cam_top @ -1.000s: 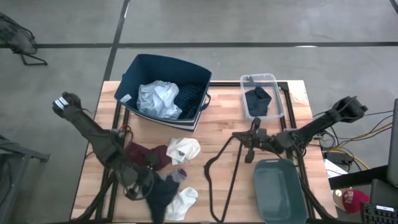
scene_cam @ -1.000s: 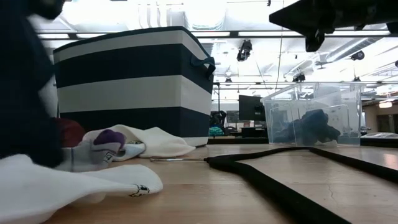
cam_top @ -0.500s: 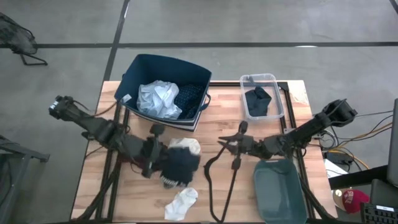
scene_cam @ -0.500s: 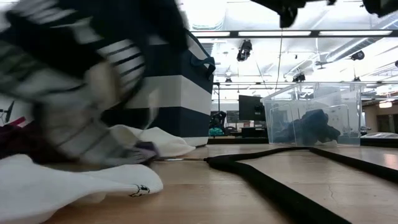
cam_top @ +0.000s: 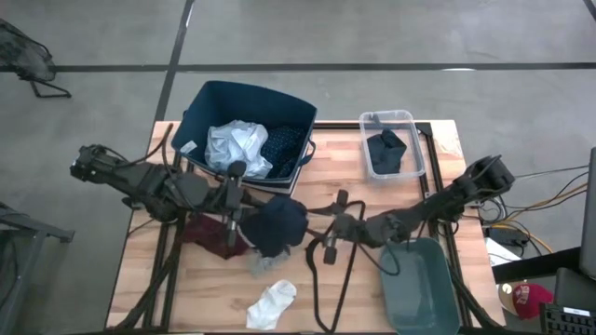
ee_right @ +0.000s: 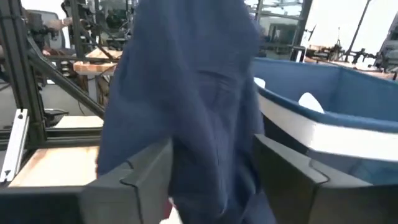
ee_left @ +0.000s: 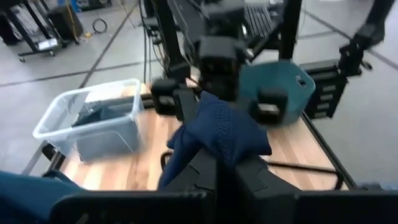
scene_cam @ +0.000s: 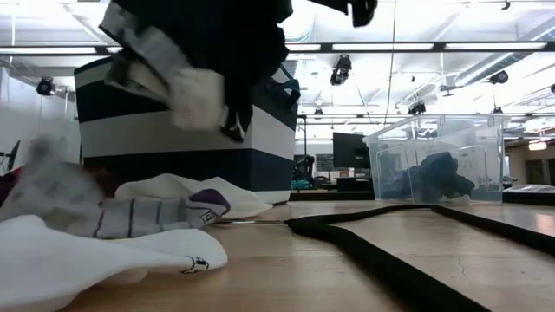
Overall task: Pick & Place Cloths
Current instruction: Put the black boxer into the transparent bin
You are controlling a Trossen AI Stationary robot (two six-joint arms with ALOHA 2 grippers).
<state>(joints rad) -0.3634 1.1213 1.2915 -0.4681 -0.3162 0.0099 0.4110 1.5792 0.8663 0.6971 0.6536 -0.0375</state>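
A navy cloth (cam_top: 279,223) hangs above the table's middle with my left gripper (cam_top: 250,219) shut on it. In the low view the same cloth (scene_cam: 204,48) is well off the wood. My right gripper (ee_right: 211,180) comes from the table's right, open, its fingers on either side of the navy cloth (ee_right: 186,106). A maroon cloth (cam_top: 207,233), a grey sock (cam_top: 261,265) and a white sock (cam_top: 270,302) lie flat on the table. The navy bin (cam_top: 209,102) holds a pale blue shirt (cam_top: 233,147) and a navy patterned piece (cam_top: 284,144). My left gripper pinches a bunched part of the navy cloth (ee_left: 217,146) between its two fingers, reaching about level from the table's left. The cloth bulges past the fingertips, droops on both sides and is lifted clear of the table. My right gripper: whether its fingers touch the cloth cannot be told.
A thin black hanger (cam_top: 317,279) lies near the front, right of the socks. A clear box (cam_top: 391,167) with a dark piece stands at the far right. A teal tray (cam_top: 419,288) sits at the near right.
My left gripper has swung from the table's near edge up and toward the middle, carrying the navy cloth off the socks and clear of the table. My right gripper has moved toward the table's left, up to the hanging cloth.
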